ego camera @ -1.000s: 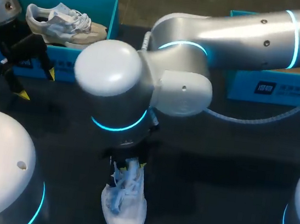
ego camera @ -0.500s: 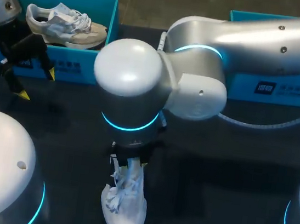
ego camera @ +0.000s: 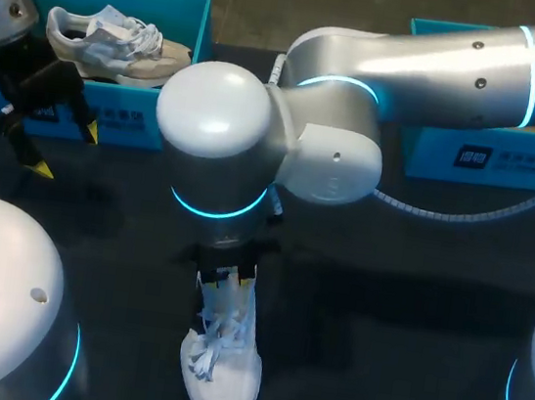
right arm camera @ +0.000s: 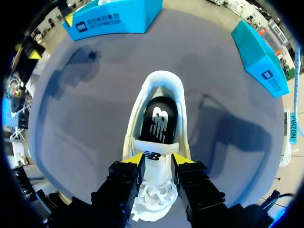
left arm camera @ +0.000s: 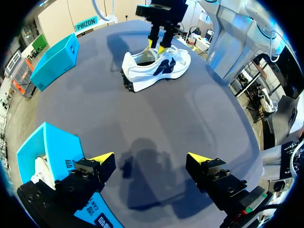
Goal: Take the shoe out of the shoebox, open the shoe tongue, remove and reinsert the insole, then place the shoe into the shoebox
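On the dark counter (ego camera: 376, 352) the right claw (right arm camera: 157, 161), pinching the white shoe's (ego camera: 222, 376) tongue (right arm camera: 154, 147), has drawn it back a little, so the opening seems to be under way, while the left claw (left arm camera: 150, 157) stays spread.

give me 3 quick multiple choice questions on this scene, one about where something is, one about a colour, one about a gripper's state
1. Where is the white shoe whose tongue the right gripper pinches?
A. on a shelf
B. on the table
C. lifted in the air

2. What colour is the shoebox holding the other shoe?
A. teal
B. red
C. brown

3. What state is the left gripper in?
A. shut on an insole
B. open and empty
C. shut on a lace

Answers:
1 B: the left wrist view shows its sole resting flat on the dark tabletop.
2 A: the head view shows its walls as bright teal.
3 B: its yellow tips stand wide apart with only bare table between them.
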